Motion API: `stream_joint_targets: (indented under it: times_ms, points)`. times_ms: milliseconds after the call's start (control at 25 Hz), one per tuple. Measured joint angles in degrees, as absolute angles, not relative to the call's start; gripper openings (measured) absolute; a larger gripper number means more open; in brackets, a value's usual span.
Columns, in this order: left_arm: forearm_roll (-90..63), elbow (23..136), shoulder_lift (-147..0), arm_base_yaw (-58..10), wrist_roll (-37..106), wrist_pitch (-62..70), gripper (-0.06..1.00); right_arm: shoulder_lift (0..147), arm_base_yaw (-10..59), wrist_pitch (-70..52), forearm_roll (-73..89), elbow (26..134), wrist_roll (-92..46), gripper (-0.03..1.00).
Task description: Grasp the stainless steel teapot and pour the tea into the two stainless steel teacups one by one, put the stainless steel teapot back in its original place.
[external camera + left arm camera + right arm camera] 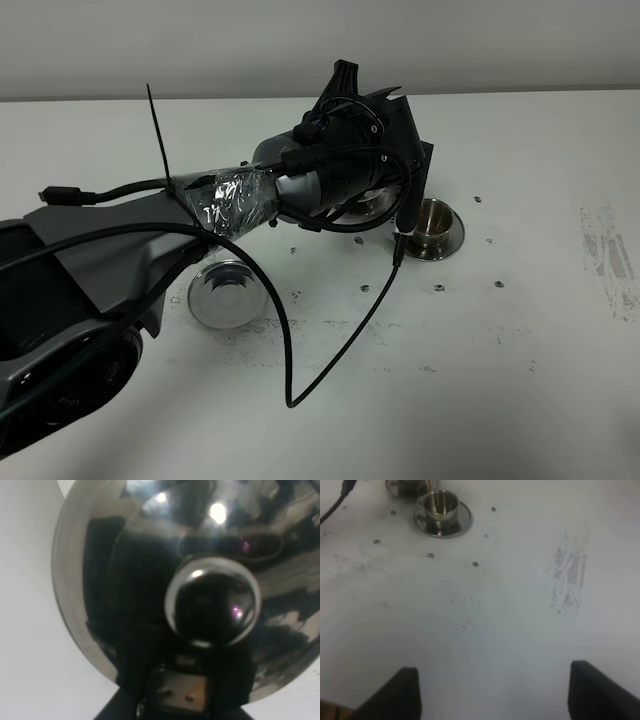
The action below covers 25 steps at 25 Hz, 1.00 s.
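My left gripper reaches across the middle of the table, and its arm hides most of the stainless steel teapot in the exterior view. In the left wrist view the teapot's mirror-steel lid and knob fill the frame, and the left gripper is shut on the pot at its edge. One steel teacup on its saucer stands right of the arm. The other teacup is partly hidden under the arm. The round steel coaster lies bare. My right gripper is open and empty. A thin stream of tea runs into the right-hand teacup.
A black cable hangs from the left arm in a loop over the table's middle. The right wrist view shows the right-hand teacup far ahead and a grey scuff mark on the white table.
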<state>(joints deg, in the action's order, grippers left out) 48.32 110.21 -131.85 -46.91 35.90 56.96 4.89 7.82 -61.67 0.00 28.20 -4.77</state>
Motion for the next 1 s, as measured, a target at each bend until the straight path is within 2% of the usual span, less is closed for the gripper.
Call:
stream_joint_targets:
  times_ms: [1000]
  points:
    - [49.97,110.21,-131.85,-47.59,37.56,56.92,0.17,4.89,7.82,-61.67,0.34,28.20,-4.77,0.59]
